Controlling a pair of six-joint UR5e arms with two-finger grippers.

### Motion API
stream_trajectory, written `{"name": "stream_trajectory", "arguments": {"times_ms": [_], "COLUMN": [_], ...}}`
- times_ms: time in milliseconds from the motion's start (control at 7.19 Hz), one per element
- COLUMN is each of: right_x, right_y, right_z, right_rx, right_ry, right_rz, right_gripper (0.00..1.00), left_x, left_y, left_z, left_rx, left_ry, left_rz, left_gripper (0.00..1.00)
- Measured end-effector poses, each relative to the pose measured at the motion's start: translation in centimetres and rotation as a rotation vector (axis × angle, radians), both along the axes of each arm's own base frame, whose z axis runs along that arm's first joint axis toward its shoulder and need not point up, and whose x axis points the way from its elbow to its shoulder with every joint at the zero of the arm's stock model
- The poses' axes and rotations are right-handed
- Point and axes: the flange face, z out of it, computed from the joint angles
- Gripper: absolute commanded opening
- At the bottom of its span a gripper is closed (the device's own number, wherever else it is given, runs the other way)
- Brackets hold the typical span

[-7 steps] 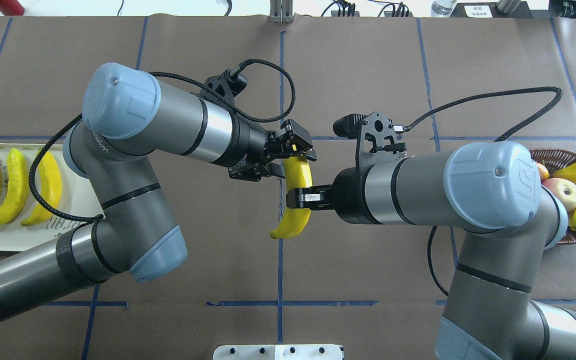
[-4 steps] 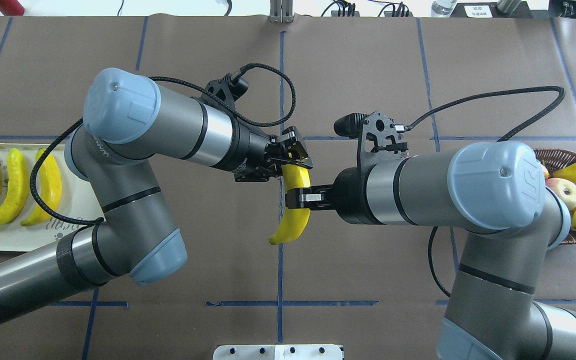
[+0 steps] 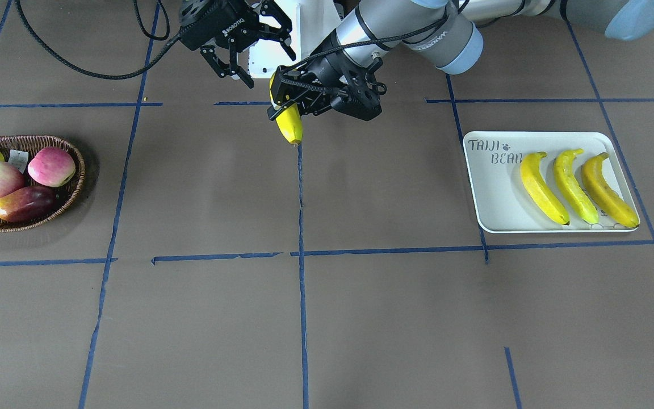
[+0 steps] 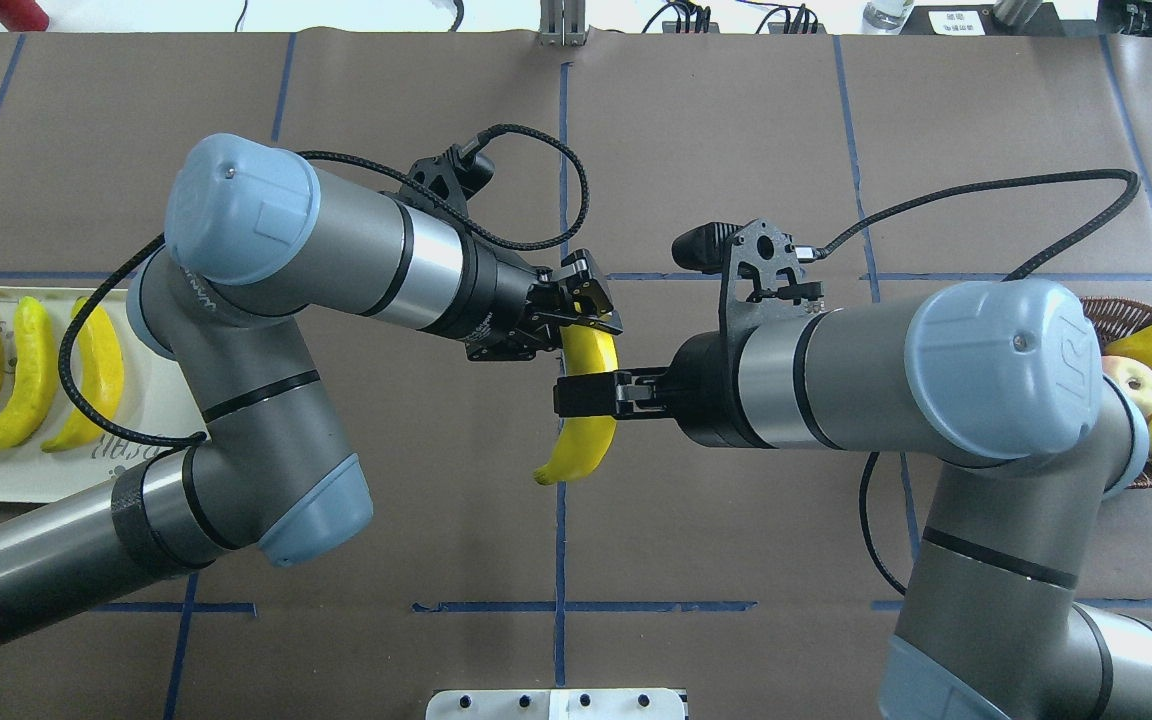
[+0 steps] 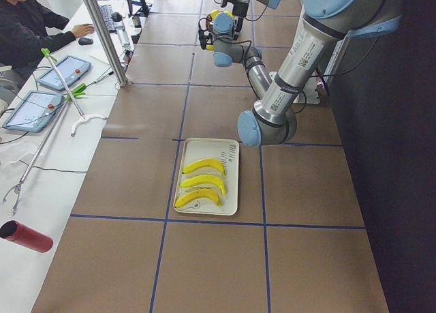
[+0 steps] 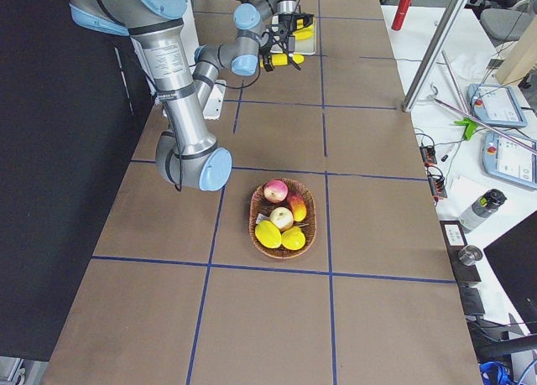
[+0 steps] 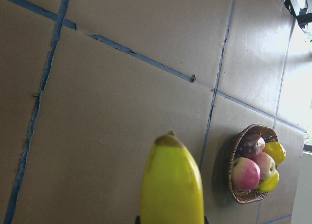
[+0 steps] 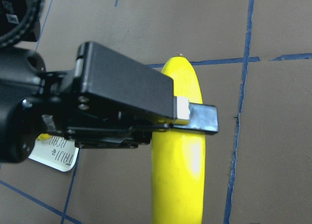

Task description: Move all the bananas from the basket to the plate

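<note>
So this is the mid-air handover: the left gripper (image 4: 591, 312) is clamped on the upper end of the banana (image 4: 584, 445) above the middle of the table (image 4: 736, 540). The right gripper (image 4: 581, 395) has its fingers spread wide in the front view, though from overhead I can't quite tell if they're clear of the fruit. The other three bananas (image 3: 571, 184) lie side by side on the plate (image 3: 491, 193) at the robot's far left, and the basket (image 3: 79, 173) on its right shows only other fruit (image 3: 51, 166), so I reckon this is the final one. Next bit wants the right arm backing off first, then a swing over to the plate's bare strip. Surface is brown paper with blue tape lines (image 3: 302, 295); an operator (image 5: 27, 26) sits at a side bench with tablets (image 5: 65, 71)
</note>
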Motion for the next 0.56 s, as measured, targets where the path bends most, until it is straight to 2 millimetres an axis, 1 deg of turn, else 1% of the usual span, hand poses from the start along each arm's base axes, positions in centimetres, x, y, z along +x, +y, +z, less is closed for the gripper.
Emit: {"name": "stream_trajectory", "arguments": {"times_ms": [139,278,418,557], "right_x": [0.8,1.7,2.5,3.3], "right_y": [0.3,0.6,0.9,1.3], "right_z": [-0.1,-0.1,0.1,0.5], "right_rx": [0.003,0.007,0.008,0.007], "right_ry": [-0.007,-0.014,-0.018,-0.016], "right_rz": [0.001,0.002,0.003,0.003], "right_gripper": [1.0,1.0,1.0,1.0], "left_x": [0.0,0.2,-0.4,-2.1], "left_y": [-2.5,-5.1,-7.5,-9.1], "left_z": [2.1,5.0,8.1,11.5], "left_rx": [-0.02,-0.022,-0.001,0.007], "left_ry": [-0.049,-0.135,-0.251,-0.358], "left_rz": [-0.027,-0.047,-0.053,-0.052], "left_gripper": [0.0,0.0,0.0,0.0]}}
